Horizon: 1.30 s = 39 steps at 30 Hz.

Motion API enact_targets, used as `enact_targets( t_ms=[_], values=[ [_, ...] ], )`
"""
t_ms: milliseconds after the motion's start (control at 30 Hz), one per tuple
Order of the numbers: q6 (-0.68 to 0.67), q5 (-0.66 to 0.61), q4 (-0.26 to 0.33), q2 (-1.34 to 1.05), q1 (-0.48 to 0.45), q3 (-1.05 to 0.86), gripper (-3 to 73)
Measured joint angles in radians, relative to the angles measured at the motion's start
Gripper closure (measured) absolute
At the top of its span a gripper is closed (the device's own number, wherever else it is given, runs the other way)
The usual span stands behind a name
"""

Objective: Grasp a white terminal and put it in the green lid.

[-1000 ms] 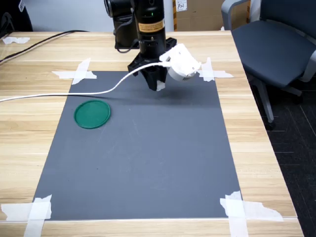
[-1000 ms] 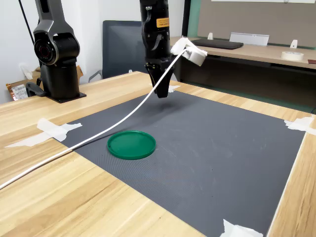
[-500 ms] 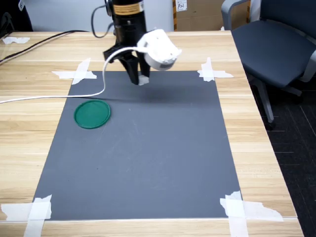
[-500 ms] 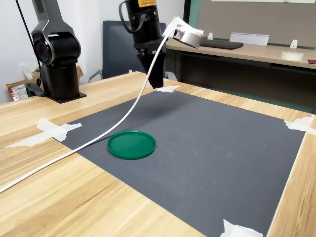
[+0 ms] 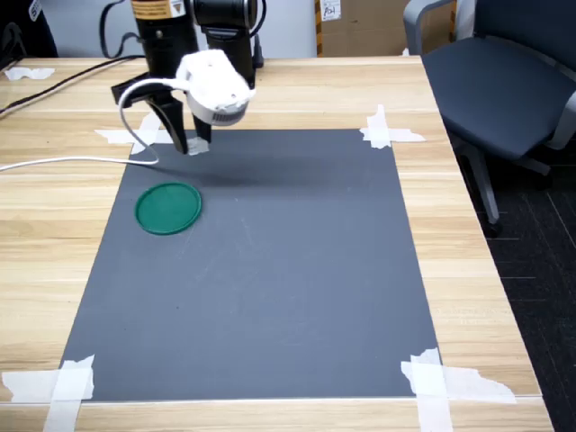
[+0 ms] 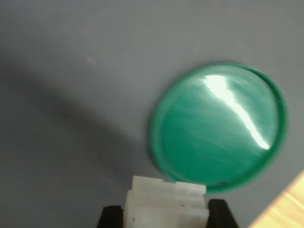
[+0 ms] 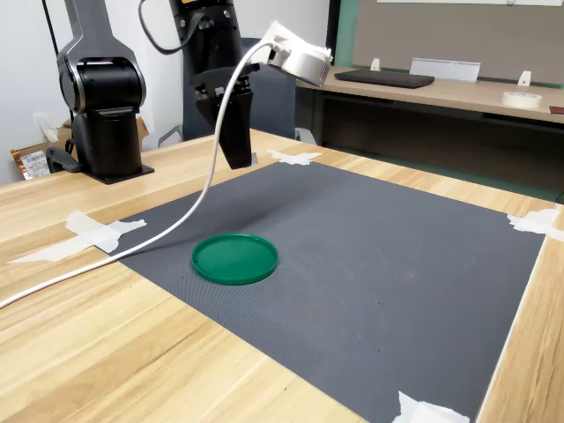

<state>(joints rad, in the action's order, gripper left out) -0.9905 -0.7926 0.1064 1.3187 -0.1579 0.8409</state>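
Wrist view alone shows hand (image 6: 166, 219) pinching white terminal (image 6: 165, 204) near green lid (image 6: 218, 126).

I see the green lid (image 5: 168, 208) lying on the mat (image 5: 270, 288) near the first exterior view's left edge, the mat taped onto the bench (image 5: 468, 270). My fingers (image 6: 108, 217) hold the white terminal (image 6: 166, 204) above the mat, seemingly just behind the lid.

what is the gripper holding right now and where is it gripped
The gripper is shut on a small white notched plastic terminal, pinched by its two opposite sides between the black fingers, above the mat short of the round dark-green plastic lid.
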Motion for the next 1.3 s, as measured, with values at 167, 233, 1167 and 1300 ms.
enact_targets(
  t_ms=[167,233,1167,1300],
  values=[
    [-0.052,0.051,0.002,0.000,-0.081,0.000,39.3],
    [-0.062,0.071,0.003,0.008,-0.106,0.000,39.3],
    [-0.036,-0.092,-0.018,0.374,-0.129,0.211,39.3],
    [-0.047,-0.092,-0.021,0.389,-0.129,0.211,39.3]
  ],
)
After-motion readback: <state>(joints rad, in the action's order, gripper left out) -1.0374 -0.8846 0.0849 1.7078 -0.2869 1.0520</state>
